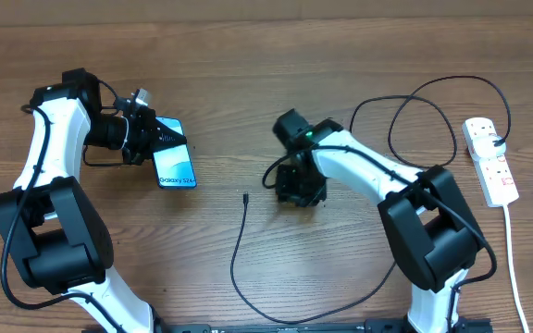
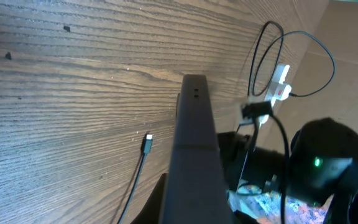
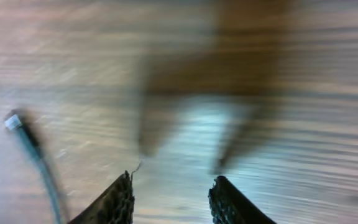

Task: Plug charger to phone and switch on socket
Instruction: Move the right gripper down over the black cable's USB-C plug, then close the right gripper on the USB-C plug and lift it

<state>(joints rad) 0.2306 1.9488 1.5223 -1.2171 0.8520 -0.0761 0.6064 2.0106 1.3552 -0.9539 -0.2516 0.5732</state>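
Note:
My left gripper (image 1: 158, 139) is shut on the top end of the phone (image 1: 176, 166), whose blue screen with the "Galaxy" band faces up in the overhead view. In the left wrist view the phone (image 2: 194, 149) shows edge-on as a dark bar. The charger's connector tip (image 1: 245, 197) lies on the table between the arms; it also shows in the left wrist view (image 2: 148, 142) and, blurred, in the right wrist view (image 3: 12, 121). My right gripper (image 1: 300, 192) (image 3: 173, 193) is open and empty, just right of the tip. The white socket (image 1: 490, 159) lies at the far right with the black plug (image 1: 500, 141) in it.
The black cable (image 1: 415, 102) loops behind the right arm and runs along the front of the table (image 1: 248, 296) up to the tip. The socket's white lead (image 1: 514, 268) trails toward the front right edge. The socket shows far off in the left wrist view (image 2: 278, 84).

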